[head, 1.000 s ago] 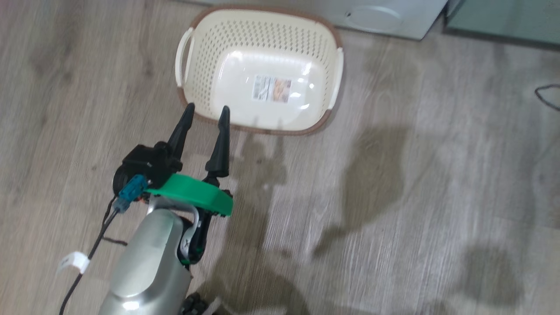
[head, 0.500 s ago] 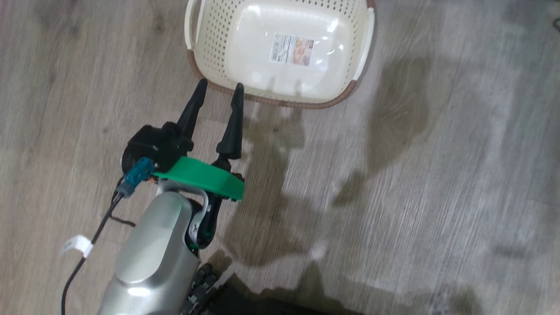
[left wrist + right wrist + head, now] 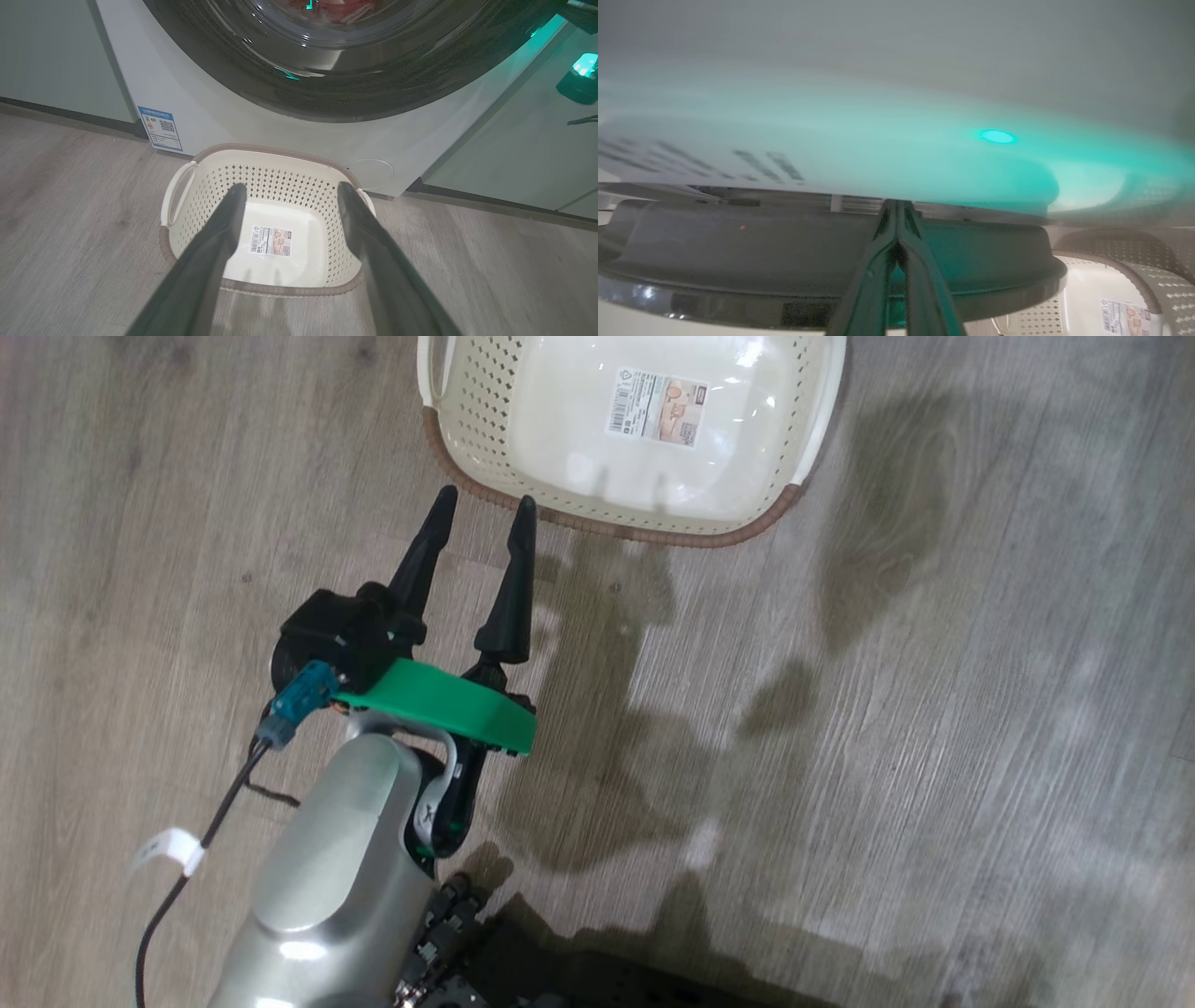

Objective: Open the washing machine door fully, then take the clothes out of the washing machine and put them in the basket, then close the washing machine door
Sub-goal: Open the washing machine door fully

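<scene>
**Right gripper** (image 3: 896, 207): the fingers are pressed together and hold nothing. Their tips sit at the seam where the dark rim of the door (image 3: 738, 242) meets the white front of the washing machine (image 3: 831, 154). The rim runs crosswise to the fingers, and the seam lies straight ahead of the tips. The picture is too blurred to tell whether the tips touch the rim.

**Left gripper** (image 3: 485, 502): the fingers are spread wide and empty. It hangs over the floor (image 3: 887, 756), tips just short of the near rim of the basket (image 3: 653, 532). In its wrist view the door stands above and beyond the basket, well apart from this gripper.

**Finding:** the right arm is the nearer to the door, and the opening move turns on that seam. The door looks shut or barely ajar. The clothes (image 3: 341, 8) show red through the glass, inside the machine. The basket is empty and stands on the floor just before the machine.

**Change from the earlier frames:** the whole head view has shifted. The basket stands higher and further right, and the machine's base is gone from the top edge. This is judged to be camera motion. The left gripper keeps its spread and its place beside the basket's rim.
</scene>
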{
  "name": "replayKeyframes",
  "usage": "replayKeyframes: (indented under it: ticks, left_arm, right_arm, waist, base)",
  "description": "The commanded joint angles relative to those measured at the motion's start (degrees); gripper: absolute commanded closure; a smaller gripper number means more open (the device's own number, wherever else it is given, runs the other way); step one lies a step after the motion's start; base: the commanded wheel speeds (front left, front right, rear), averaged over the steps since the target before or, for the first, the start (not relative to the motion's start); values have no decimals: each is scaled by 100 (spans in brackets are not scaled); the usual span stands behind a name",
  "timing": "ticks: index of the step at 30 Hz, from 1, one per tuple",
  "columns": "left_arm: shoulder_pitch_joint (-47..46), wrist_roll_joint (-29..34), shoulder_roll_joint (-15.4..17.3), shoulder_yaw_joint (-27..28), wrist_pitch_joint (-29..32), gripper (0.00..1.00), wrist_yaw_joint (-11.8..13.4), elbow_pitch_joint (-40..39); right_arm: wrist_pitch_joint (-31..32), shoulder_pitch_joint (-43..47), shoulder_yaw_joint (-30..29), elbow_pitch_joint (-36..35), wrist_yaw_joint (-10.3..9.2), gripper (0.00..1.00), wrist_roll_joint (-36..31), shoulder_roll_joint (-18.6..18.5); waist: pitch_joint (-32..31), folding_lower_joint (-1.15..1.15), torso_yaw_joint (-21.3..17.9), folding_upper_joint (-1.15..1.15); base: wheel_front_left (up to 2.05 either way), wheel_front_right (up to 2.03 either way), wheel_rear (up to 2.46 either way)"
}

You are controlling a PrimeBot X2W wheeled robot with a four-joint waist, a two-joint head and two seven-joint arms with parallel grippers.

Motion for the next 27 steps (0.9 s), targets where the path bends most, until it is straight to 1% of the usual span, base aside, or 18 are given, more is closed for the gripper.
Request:
replayKeyframes:
  ticks: [1,6,14,19,27]
  left_arm:
    - [-28,-43,121,136,-38,0,29,-162]
    - [-48,-70,121,124,-38,0,47,-182]
    - [8,-111,121,168,-38,0,64,-143]
    - [68,-99,121,213,-38,0,48,-87]
    - [290,14,121,265,-38,0,-27,62]
  right_arm:
    - [44,-188,58,-182,43,100,-75,164]
    - [206,-202,163,-233,43,100,-78,242]
    - [627,287,493,-253,43,100,-178,195]
    - [807,735,694,-263,43,100,-205,209]
    - [1012,1739,732,-542,43,100,94,426]
  waist:
    - [21,-1,16,0]
    - [40,-1,51,0]
    - [-224,-1,48,0]
    - [-528,-1,50,0]
    - [-1222,-1,175,0]
  base:
    - [0,0,0]
    - [0,0,0]
    - [0,0,0]
    - [0,0,0]
    - [0,0,0]
